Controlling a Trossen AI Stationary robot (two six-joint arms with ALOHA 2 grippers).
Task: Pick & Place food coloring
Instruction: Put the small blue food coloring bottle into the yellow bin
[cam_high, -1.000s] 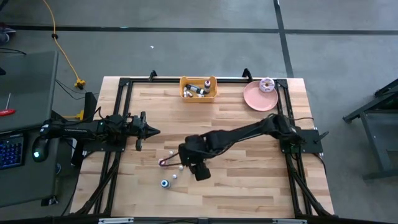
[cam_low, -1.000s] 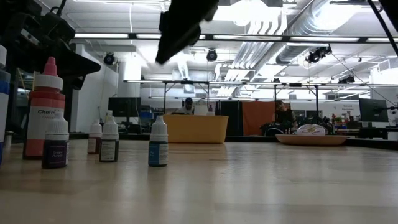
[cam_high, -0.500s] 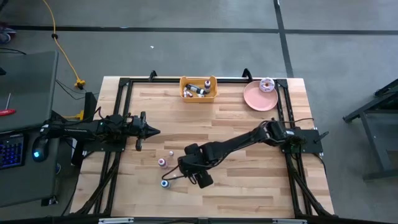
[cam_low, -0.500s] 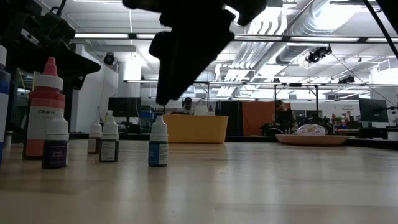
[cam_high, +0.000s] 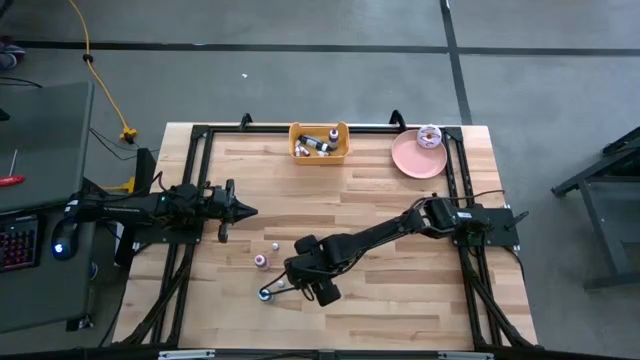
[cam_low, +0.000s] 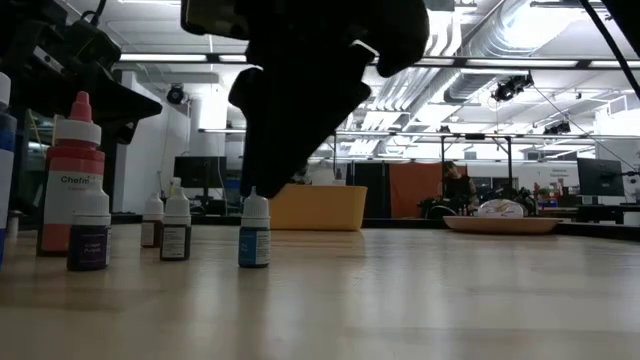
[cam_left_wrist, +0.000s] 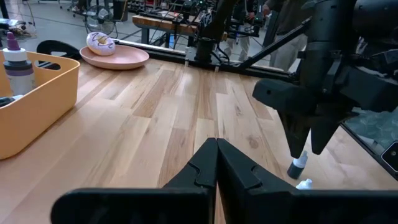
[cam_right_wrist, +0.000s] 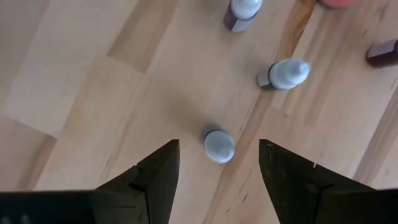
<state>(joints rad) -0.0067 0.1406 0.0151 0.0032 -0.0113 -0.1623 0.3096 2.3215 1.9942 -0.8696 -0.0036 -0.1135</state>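
Wooden tabletop (cam_high: 400, 300) under me, loose food coloring bottles near its front-left. My right gripper (cam_right_wrist: 217, 163) hangs over one upright white-capped bottle (cam_right_wrist: 218, 144), fingers (cam_right_wrist: 158, 174) spread wide to either side. To do this well, I should center the cap, drop straight down, then close on the body without tipping it. My left gripper (cam_left_wrist: 216, 163) waits well apart, pressed together. Yellow bin (cam_high: 319, 141) sits at the far edge.
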